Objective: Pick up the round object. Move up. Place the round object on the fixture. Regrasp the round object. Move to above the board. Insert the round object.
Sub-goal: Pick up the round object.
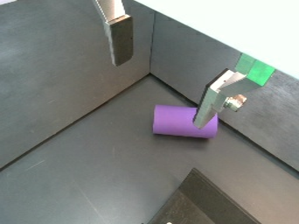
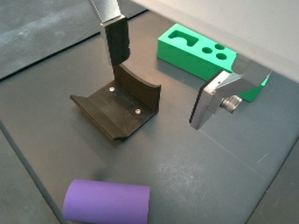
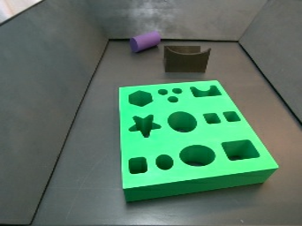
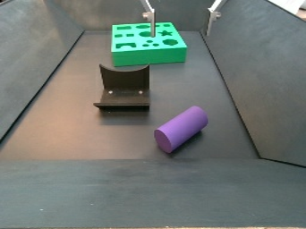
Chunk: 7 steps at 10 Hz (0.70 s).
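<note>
The round object is a purple cylinder peg lying on its side on the dark floor, in both side views (image 3: pixel 147 40) (image 4: pixel 182 128) and both wrist views (image 1: pixel 184 122) (image 2: pixel 107 202). The fixture (image 4: pixel 123 88) (image 3: pixel 185 57) (image 2: pixel 117 105), a dark notched block, stands between the peg and the green board (image 4: pixel 148 43) (image 3: pixel 189 132) (image 2: pixel 198 52). My gripper (image 1: pixel 163 74) (image 2: pixel 162 74) hangs high above the floor, open and empty. In a side view only its fingertips (image 4: pixel 148 13) show at the upper edge. One finger (image 1: pixel 214 101) overlaps the peg in the picture without holding it.
Grey walls (image 4: pixel 245 54) (image 3: pixel 71 53) close in the floor on its sides. The peg lies near a wall corner (image 1: pixel 149 77). A strip of the green board (image 1: pixel 254 70) shows behind one finger.
</note>
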Available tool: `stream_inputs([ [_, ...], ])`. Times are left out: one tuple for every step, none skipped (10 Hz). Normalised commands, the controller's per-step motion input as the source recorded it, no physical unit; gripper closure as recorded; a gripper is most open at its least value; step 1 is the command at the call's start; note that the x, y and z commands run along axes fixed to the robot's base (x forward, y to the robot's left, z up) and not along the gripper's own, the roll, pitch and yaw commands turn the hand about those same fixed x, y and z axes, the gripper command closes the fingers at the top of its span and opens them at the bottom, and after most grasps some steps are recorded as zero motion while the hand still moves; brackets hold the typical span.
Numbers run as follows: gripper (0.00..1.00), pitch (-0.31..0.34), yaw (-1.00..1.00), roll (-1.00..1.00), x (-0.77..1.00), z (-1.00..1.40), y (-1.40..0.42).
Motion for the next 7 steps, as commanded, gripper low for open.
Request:
stream_inputs([
  [0.00,0.000,-0.05,0.00,-0.14,0.00,0.03],
  [0.00,0.001,-0.25,-0.05,0.25,-0.11,0.41],
  [0.00,0.000,-0.26,-0.08,0.00,-0.22,0.64],
  [0.00,-0.060,-0.31,-0.04,0.00,-0.26,0.62],
  [0.00,-0.083,-0.38,-0.01,0.00,-0.34,0.59],
  [0.00,-0.113,-0.53,0.00,0.04,-0.51,0.49],
  [0.00,-0.044,-0.74,0.00,0.14,-0.64,0.24],
])
